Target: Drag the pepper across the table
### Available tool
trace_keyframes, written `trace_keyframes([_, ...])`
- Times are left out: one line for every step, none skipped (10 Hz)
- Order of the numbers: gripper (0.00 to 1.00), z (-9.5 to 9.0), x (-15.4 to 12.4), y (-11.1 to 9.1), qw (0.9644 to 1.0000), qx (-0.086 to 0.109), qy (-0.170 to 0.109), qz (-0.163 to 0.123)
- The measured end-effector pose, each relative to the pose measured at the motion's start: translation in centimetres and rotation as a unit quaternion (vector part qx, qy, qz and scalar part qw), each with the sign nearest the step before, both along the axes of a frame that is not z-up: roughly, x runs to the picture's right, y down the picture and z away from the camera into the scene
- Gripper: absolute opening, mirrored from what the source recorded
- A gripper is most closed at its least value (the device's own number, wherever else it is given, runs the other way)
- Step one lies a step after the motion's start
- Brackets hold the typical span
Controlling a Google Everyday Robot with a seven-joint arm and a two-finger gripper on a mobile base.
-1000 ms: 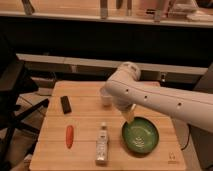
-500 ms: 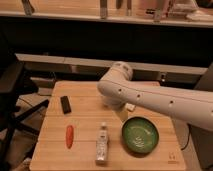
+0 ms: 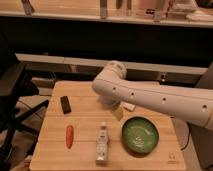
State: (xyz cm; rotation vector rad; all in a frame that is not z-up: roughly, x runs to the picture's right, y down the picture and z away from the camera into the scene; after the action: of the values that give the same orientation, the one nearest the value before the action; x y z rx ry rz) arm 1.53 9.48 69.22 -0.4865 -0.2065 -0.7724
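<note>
Movement over the last second is all in the arm (image 3: 150, 95): its bend has swung left over the middle of the table (image 3: 85, 107), and the gripper (image 3: 120, 111), which hung by the far rim of the green bowl (image 3: 140, 135), now sits just left of that rim, mostly hidden under the arm. Its fingers seem spread wide, with nothing between them, though little of them shows. The pepper (image 3: 69, 136) has not shifted; it lies near the front left edge, well apart from the gripper, with the bottle (image 3: 102, 144) to the pepper's right and the black block (image 3: 65, 104) farther back. I judge this to be the approach only, with no dragging begun. The bottle carries a pale label, but no writing on it can be read.
</note>
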Motion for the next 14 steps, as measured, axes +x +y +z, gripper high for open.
trace_keyframes([0.80,0.1,-1.0,-0.2,0.9999,-0.001,-0.009,-0.009])
trace_keyframes([0.80,0.2,-1.3,-0.2,0.9998,-0.001,-0.012,-0.013])
trace_keyframes([0.80,0.3,-1.4,-0.2,0.9997,-0.002,-0.016,-0.018])
trace_keyframes([0.80,0.3,-1.5,-0.2,0.9997,-0.003,-0.017,-0.019])
trace_keyframes([0.80,0.3,-2.2,-0.2,0.9995,-0.004,-0.022,-0.024])
trace_keyframes([0.80,0.4,-3.4,-0.1,0.9992,-0.005,-0.029,-0.027])
trace_keyframes([0.80,0.4,-4.1,-0.2,0.9990,-0.006,-0.032,-0.029])
trace_keyframes([0.80,0.4,-4.4,-0.2,0.9989,-0.007,-0.035,-0.031])
trace_keyframes([0.80,0.4,-4.6,-0.2,0.9985,-0.007,-0.040,-0.036])
trace_keyframes([0.80,0.3,-5.1,-0.2,0.9981,-0.008,-0.045,-0.041])
trace_keyframes([0.80,0.2,-5.7,0.0,0.9976,-0.009,-0.050,-0.048])
trace_keyframes([0.80,0.2,-6.1,0.1,0.9973,-0.010,-0.054,-0.049])
trace_keyframes([0.80,0.1,-7.4,0.2,0.9965,-0.012,-0.061,-0.055])
trace_keyframes([0.80,0.1,-8.1,0.4,0.9960,-0.013,-0.066,-0.058])
